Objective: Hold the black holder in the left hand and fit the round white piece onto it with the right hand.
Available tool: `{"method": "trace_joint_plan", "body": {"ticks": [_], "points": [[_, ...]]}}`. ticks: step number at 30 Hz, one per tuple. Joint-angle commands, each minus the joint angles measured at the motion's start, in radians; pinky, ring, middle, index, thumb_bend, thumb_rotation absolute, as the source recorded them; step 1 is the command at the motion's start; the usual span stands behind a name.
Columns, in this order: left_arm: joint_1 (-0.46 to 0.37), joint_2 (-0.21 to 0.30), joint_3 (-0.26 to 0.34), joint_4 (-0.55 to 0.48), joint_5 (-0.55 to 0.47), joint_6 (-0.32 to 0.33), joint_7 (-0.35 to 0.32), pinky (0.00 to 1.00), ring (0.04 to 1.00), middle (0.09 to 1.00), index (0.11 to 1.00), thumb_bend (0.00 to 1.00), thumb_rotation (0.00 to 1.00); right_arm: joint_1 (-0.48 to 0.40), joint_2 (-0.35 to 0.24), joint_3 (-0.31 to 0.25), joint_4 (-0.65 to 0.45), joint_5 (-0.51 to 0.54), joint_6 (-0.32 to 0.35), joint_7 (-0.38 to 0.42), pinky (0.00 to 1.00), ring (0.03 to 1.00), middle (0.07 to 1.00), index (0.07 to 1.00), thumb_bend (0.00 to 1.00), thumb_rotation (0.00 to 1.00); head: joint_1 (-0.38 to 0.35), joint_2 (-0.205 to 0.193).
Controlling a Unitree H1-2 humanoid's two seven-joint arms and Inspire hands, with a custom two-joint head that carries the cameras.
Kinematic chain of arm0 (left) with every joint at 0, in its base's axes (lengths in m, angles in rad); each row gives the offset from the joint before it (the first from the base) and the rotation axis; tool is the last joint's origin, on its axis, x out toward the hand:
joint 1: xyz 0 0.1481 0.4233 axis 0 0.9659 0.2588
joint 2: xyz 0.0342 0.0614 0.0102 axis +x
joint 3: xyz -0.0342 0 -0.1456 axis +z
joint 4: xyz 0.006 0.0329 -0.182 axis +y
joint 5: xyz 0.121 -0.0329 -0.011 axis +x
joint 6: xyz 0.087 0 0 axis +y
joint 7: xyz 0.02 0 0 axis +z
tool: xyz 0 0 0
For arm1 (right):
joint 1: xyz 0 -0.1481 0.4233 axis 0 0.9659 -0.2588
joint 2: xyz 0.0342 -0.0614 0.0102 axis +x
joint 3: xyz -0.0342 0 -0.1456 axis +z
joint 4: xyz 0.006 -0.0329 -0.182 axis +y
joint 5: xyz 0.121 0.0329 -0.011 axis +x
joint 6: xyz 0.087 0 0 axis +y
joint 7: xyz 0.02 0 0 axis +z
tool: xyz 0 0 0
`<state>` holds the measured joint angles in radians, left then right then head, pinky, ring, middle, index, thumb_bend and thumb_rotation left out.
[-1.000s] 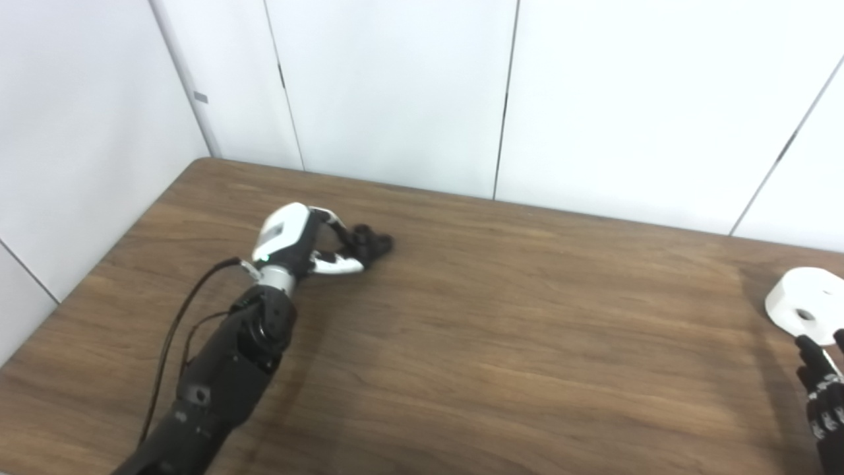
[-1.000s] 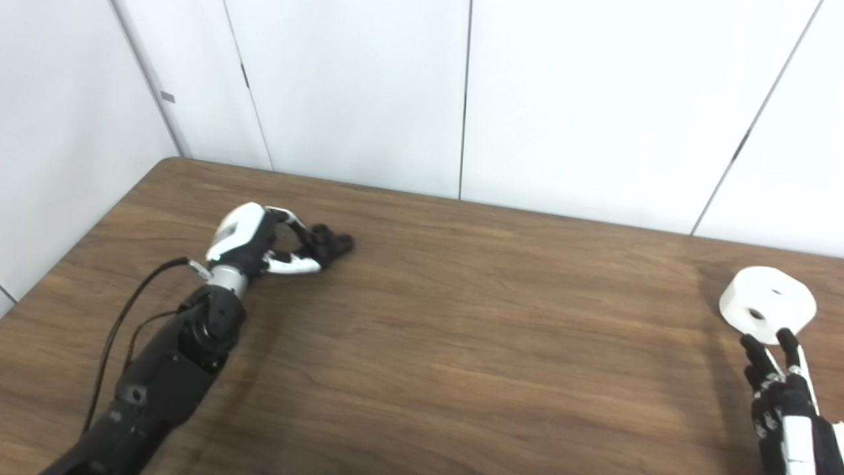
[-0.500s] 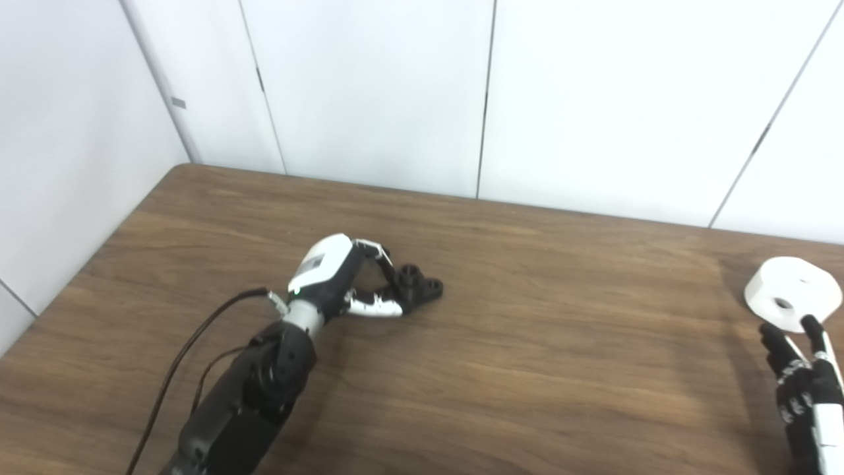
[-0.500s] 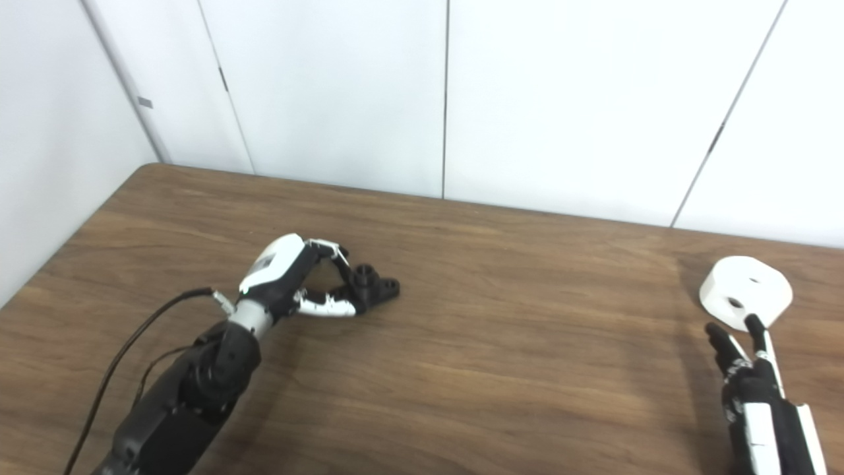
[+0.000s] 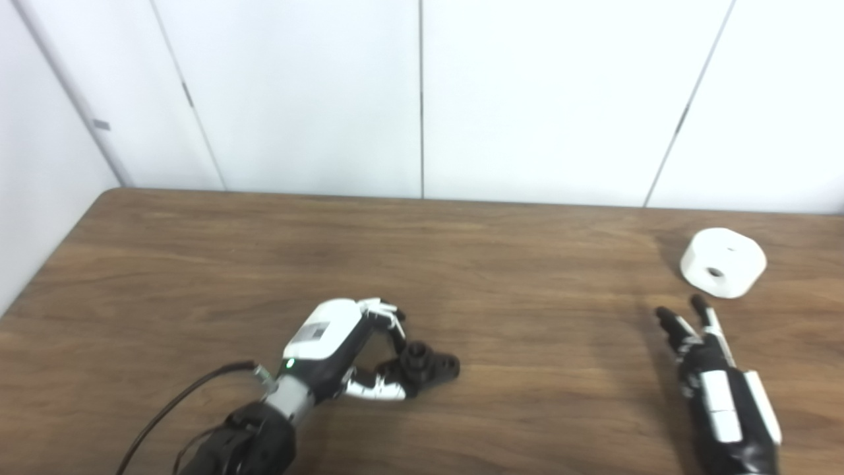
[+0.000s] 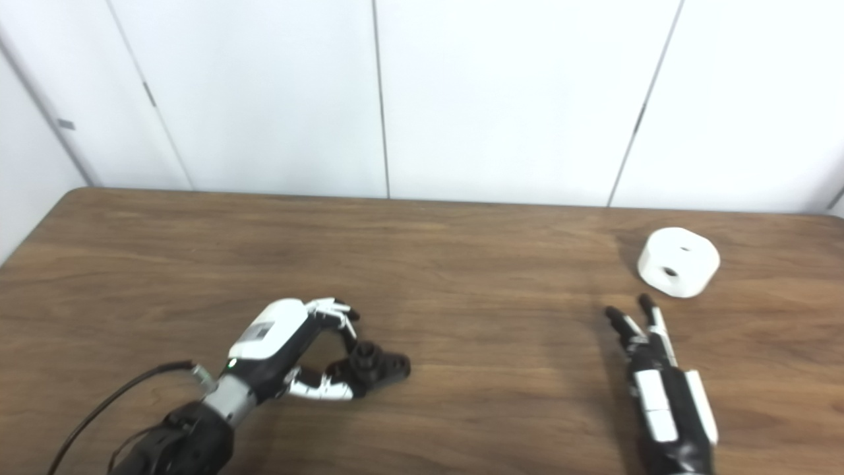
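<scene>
The black holder is a small dark part with round sockets, low over the wooden table at the front left. My left hand is shut on it, fingers curled over its near end and thumb beneath. The round white piece rests on the table at the back right, a hole in its side facing me. My right hand lies open just in front of it, fingers stretched toward the piece and a short gap away from it. The same white piece and right hand appear in the right eye view.
A black cable trails from my left wrist toward the front edge. White wall panels stand right behind the table's far edge. Bare brown tabletop lies between the two hands.
The whole picture has shifted, so the camera moved. My left hand has carried the black holder nearer the table's front and middle. My right hand reaches further in, still short of the white piece.
</scene>
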<state>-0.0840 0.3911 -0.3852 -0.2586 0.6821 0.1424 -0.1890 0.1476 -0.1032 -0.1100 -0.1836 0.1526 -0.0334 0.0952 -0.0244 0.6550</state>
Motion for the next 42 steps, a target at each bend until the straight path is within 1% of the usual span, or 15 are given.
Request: {"method": "trace_joint_plan", "body": {"ticks": [1,5,11,15,17,18,20,21,23,24,27,31,34,39,42], "points": [[0.027,0.011,-0.028,-0.012,0.000,-0.019,-0.058,0.81,0.876,0.797,0.486,0.52,0.05,0.007,0.025,0.006,-0.051,-0.011,0.004,-0.020,1.00,0.933,0.881,0.999,0.61,0.84,-0.011,0.006],[0.049,0.000,-0.043,-0.030,-0.008,-0.023,-0.084,0.82,0.893,0.802,0.487,0.52,0.05,0.008,0.029,0.020,-0.068,-0.024,0.017,-0.036,1.00,0.940,0.887,1.000,0.59,0.85,-0.031,0.013],[0.074,-0.013,-0.069,-0.017,0.012,-0.057,-0.078,0.82,0.889,0.805,0.487,0.52,0.05,0.013,0.033,0.031,-0.090,-0.027,0.026,-0.052,1.00,0.934,0.884,0.999,0.59,0.85,-0.060,0.023],[0.088,-0.019,-0.080,-0.020,0.041,-0.064,-0.079,0.83,0.890,0.807,0.487,0.52,0.05,0.020,0.028,0.034,-0.109,-0.035,0.037,-0.064,1.00,0.944,0.888,1.000,0.58,0.84,-0.080,0.027],[0.093,-0.023,-0.084,-0.021,0.060,-0.068,-0.078,0.85,0.892,0.808,0.487,0.52,0.05,0.022,0.024,0.031,-0.115,-0.032,0.039,-0.066,1.00,0.954,0.894,1.000,0.57,0.83,-0.086,0.029],[0.095,-0.025,-0.085,-0.020,0.068,-0.072,-0.074,0.86,0.892,0.808,0.487,0.52,0.05,0.020,0.024,0.027,-0.118,-0.024,0.042,-0.067,1.00,0.957,0.896,1.000,0.57,0.82,-0.090,0.030],[0.099,-0.027,-0.086,-0.016,0.076,-0.079,-0.068,0.88,0.891,0.806,0.487,0.52,0.05,0.017,0.025,0.020,-0.123,-0.012,0.048,-0.070,1.00,0.960,0.907,1.000,0.57,0.77,-0.096,0.031],[0.100,-0.027,-0.086,-0.013,0.077,-0.083,-0.066,0.88,0.891,0.806,0.487,0.52,0.05,0.015,0.026,0.017,-0.127,-0.010,0.054,-0.073,1.00,0.960,0.909,1.000,0.57,0.77,-0.096,0.031],[0.103,-0.027,-0.085,-0.012,0.078,-0.088,-0.063,0.89,0.894,0.808,0.487,0.52,0.05,0.014,0.026,0.013,-0.133,-0.008,0.062,-0.077,1.00,0.965,0.912,1.000,0.57,0.76,-0.119,0.031],[0.105,-0.025,-0.085,-0.012,0.080,-0.091,-0.061,0.89,0.894,0.809,0.487,0.52,0.05,0.013,0.026,0.011,-0.136,-0.007,0.062,-0.079,1.00,0.968,0.919,1.000,0.56,0.76,-0.137,0.031],[0.109,-0.023,-0.083,-0.015,0.089,-0.095,-0.065,0.89,0.892,0.808,0.487,0.52,0.05,0.009,0.026,0.007,-0.144,-0.004,0.062,-0.082,1.00,0.980,0.930,1.000,0.54,0.76,-0.157,0.028],[0.115,-0.015,-0.079,-0.019,0.094,-0.107,-0.070,0.89,0.888,0.806,0.487,0.52,0.05,0.009,0.017,0.004,-0.168,-0.019,0.075,-0.091,1.00,0.999,0.974,0.994,0.52,0.79,-0.192,0.022],[0.127,-0.004,-0.072,-0.026,0.094,-0.115,-0.071,0.88,0.883,0.803,0.487,0.52,0.05,0.014,0.012,-0.004,-0.189,-0.023,0.082,-0.100,1.00,1.000,0.996,0.985,0.53,0.79,-0.223,0.020],[0.140,0.009,-0.057,-0.031,0.093,-0.133,-0.065,0.87,0.875,0.796,0.487,0.52,0.05,0.005,0.001,-0.043,-0.229,-0.021,0.107,-0.124,1.00,1.000,0.996,0.985,0.52,0.79,-0.258,0.018],[0.144,0.015,-0.046,-0.031,0.092,-0.145,-0.063,0.87,0.873,0.792,0.487,0.52,0.05,-0.015,-0.023,-0.070,-0.254,-0.037,0.137,-0.135,1.00,1.000,0.998,0.955,0.55,0.76,-0.273,0.014]]}}
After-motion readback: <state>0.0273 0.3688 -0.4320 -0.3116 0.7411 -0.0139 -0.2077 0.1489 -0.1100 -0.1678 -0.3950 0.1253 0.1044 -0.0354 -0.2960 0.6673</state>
